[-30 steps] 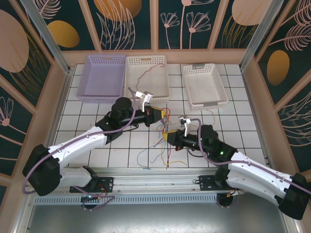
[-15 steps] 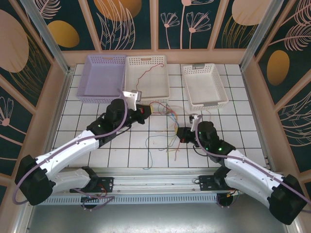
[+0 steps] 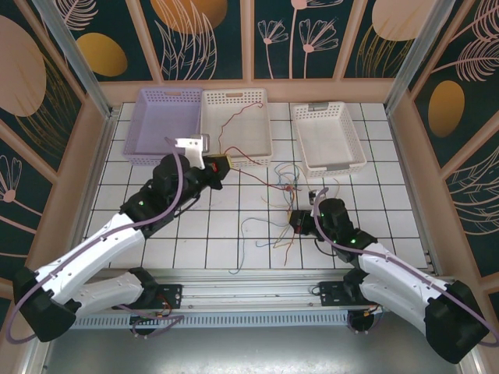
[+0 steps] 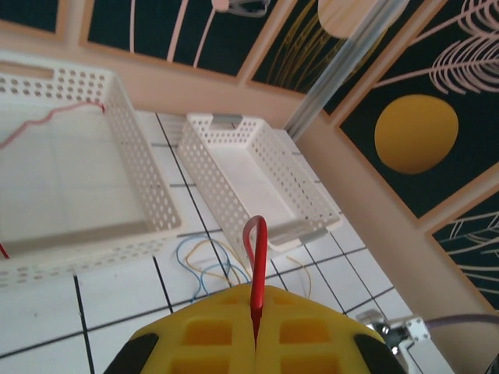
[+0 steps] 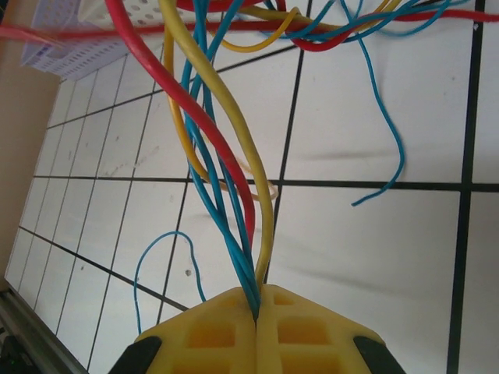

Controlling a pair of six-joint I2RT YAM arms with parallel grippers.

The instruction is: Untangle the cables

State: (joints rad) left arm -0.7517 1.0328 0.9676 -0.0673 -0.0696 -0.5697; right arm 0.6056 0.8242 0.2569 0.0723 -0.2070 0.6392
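Observation:
My left gripper (image 3: 221,164) is shut on a red cable (image 3: 253,175), which runs taut to the right into the tangle of cables (image 3: 287,187). In the left wrist view the yellow fingers (image 4: 210,335) pinch a small loop of that red cable (image 4: 258,249). My right gripper (image 3: 298,222) sits just below the tangle. In the right wrist view it (image 5: 257,302) is shut on a bundle of blue, yellow and red cables (image 5: 226,164). Loose blue and orange ends (image 3: 261,238) trail over the tiles toward the near edge.
Three baskets stand along the back: a lilac one (image 3: 148,156), a white middle one (image 3: 210,152) with a red wire (image 3: 238,115) inside, and a white one (image 3: 306,160) at the right. The left arm lies just in front of the first two.
My left gripper has drawn back to the left and toward the baskets with the red cable, stretching it out. My right gripper shifted right with its bundle, and the tangle has spread.

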